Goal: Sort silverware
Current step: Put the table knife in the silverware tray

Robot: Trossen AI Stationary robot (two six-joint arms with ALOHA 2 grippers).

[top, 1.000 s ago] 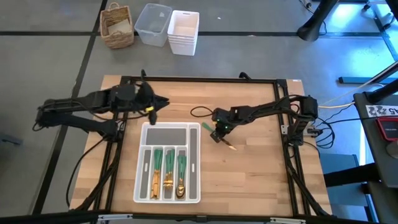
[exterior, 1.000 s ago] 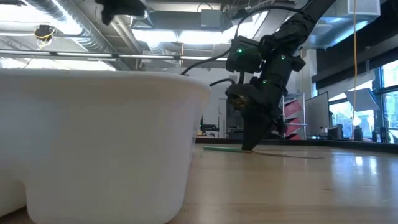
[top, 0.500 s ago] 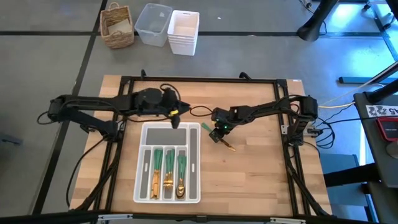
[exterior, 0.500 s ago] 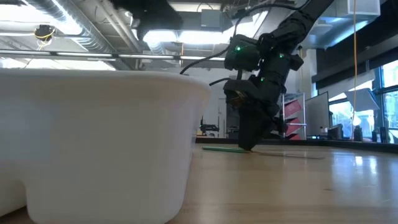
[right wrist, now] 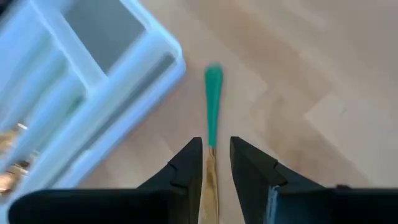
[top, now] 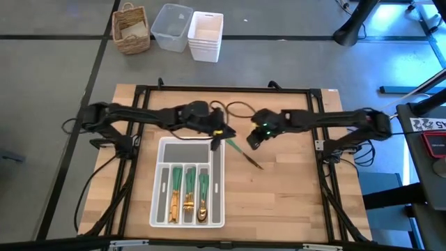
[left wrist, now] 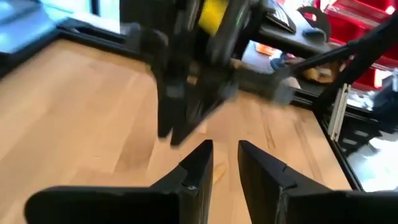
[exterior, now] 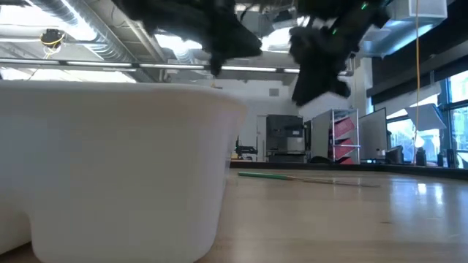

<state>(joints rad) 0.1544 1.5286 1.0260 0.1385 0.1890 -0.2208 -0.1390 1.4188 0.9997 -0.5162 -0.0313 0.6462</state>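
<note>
Broadly, the wooden desk (top: 293, 195) carries a white organizer tray (top: 189, 150) whose long slots hold green-handled, gold-headed silverware (top: 188, 189). Both dark arms reach in toward the middle of the desk, above the tray's far right corner. The left gripper (top: 217, 139) hangs over that corner, its fingers (left wrist: 198, 163) a narrow gap apart with nothing between them. The right gripper (top: 252, 141) is raised off the desk just beside it, its fingers (right wrist: 188, 163) also slightly parted and empty. One loose piece of silverware (top: 244, 153) lies flat on the desk just right of the tray, between the two grippers, green handle toward the tray corner and gold end pointing away.
</note>
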